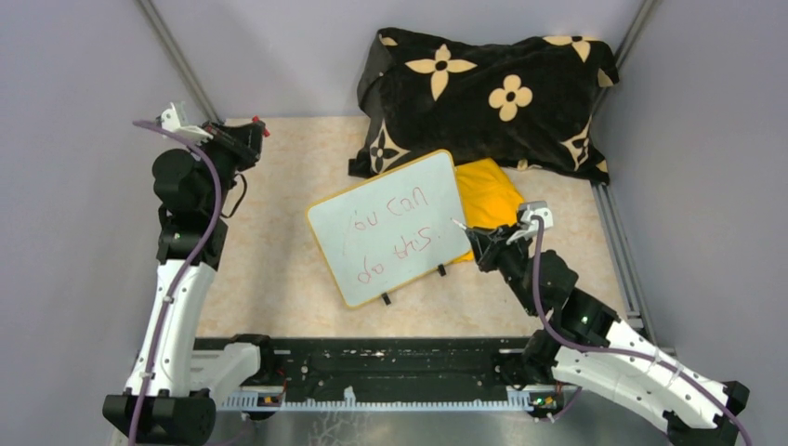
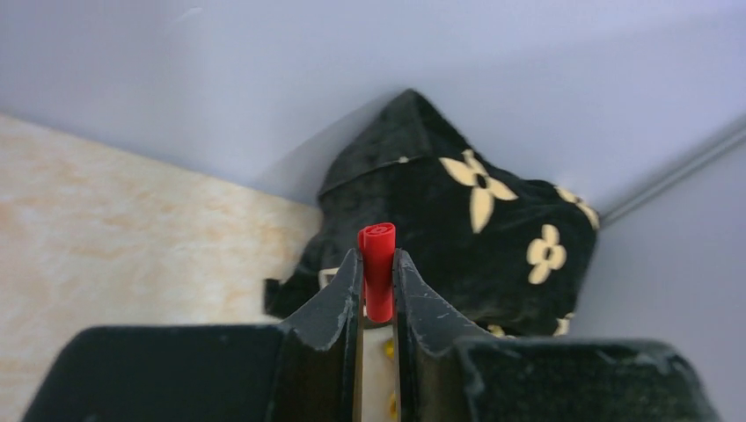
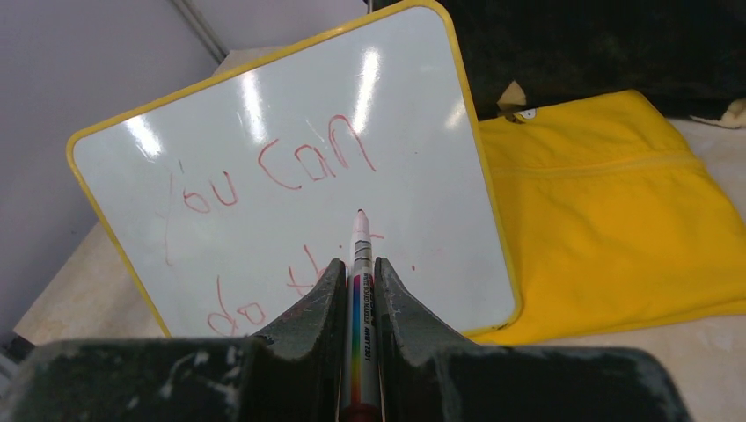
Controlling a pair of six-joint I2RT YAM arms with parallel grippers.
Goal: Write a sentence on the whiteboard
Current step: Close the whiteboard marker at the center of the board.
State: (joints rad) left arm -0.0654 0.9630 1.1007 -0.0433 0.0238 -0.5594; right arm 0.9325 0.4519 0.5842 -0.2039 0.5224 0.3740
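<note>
I see the whiteboard (image 1: 395,228) sitting askew on the mottled beige tabletop (image 1: 269,242), with grey walls (image 1: 84,84) on three sides. The sentence (image 3: 312,163) reads "You can do this" in red. Right of the whiteboard, the right gripper (image 3: 359,281) pinches the marker (image 3: 360,255); far left of it, the left gripper (image 2: 378,272) clamps a red cap (image 2: 377,255). A yellow cloth (image 1: 491,190) and a black flowered pillow (image 1: 483,93) lie behind the whiteboard

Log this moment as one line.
left gripper: shut on red cap | right gripper: shut on marker | whiteboard: sentence "You can do this"
</note>
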